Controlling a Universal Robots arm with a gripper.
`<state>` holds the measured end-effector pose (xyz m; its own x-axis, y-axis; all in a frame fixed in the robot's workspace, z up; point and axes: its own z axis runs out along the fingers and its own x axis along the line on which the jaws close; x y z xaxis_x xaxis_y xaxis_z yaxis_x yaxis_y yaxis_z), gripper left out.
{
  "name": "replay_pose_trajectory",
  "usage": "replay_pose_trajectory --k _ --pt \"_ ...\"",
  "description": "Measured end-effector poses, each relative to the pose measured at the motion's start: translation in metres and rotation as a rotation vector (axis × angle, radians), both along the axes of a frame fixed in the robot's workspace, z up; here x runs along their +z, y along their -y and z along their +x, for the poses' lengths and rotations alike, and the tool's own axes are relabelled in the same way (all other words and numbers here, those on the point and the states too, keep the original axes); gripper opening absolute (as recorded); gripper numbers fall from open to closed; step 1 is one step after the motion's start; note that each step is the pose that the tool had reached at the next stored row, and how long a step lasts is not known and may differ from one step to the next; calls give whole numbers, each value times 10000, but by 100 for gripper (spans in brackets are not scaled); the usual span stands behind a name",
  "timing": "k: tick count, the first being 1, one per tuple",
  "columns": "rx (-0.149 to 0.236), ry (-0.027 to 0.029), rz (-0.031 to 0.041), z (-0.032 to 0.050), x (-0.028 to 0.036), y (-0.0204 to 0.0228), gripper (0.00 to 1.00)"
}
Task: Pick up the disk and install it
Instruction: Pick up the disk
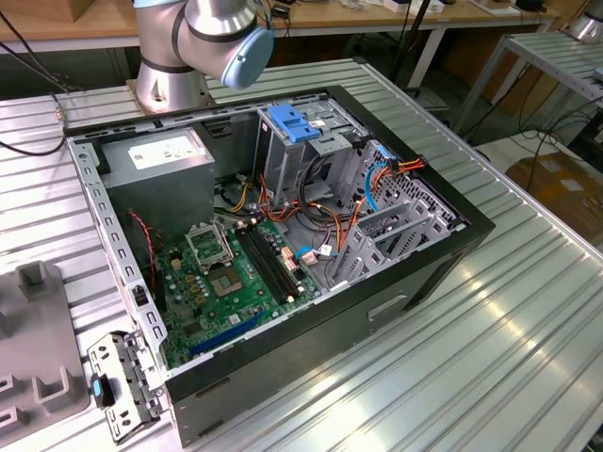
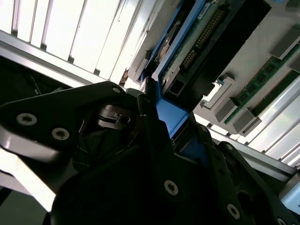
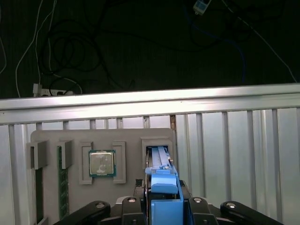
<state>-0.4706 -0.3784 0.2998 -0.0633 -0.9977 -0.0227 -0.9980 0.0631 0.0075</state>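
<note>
**Gripper on the disk in the grey tray**

In the first wrist view the disk (image 3: 161, 174) stands on its edge in a slot of the grey tray (image 3: 122, 137). Its blue side rail is turned up toward the camera. The gripper (image 3: 165, 206) is around the near end of the disk. Its two black jaws are together on the blue rail, one on each side, with no gap visible. The second wrist view shows the same grip from the side: the gripper (image 2: 174, 123) has the blue rail between its jaws. Beyond them the disk (image 2: 194, 35) shows its green circuit board and is still inside the slot.

In the same tray a square chip (image 3: 101, 163) lies in its own compartment beside the disk's slot, and green memory sticks (image 3: 60, 187) are further away. The tray lies on a ribbed metal table (image 3: 234, 154).

In the exterior view the open computer case (image 1: 377, 315) lies on this table. Inside it are the green main board (image 1: 221, 282) and a metal cage with a blue top (image 1: 294, 127). The base of the arm (image 1: 170, 80) stands behind the case.
</note>
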Motion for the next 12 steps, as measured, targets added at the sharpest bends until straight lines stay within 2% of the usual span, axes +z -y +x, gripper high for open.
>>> replay_pose_trajectory --k 8,12 --pt "0 4 0 0 64 0 37" --pt "0 9 0 0 122 0 37"
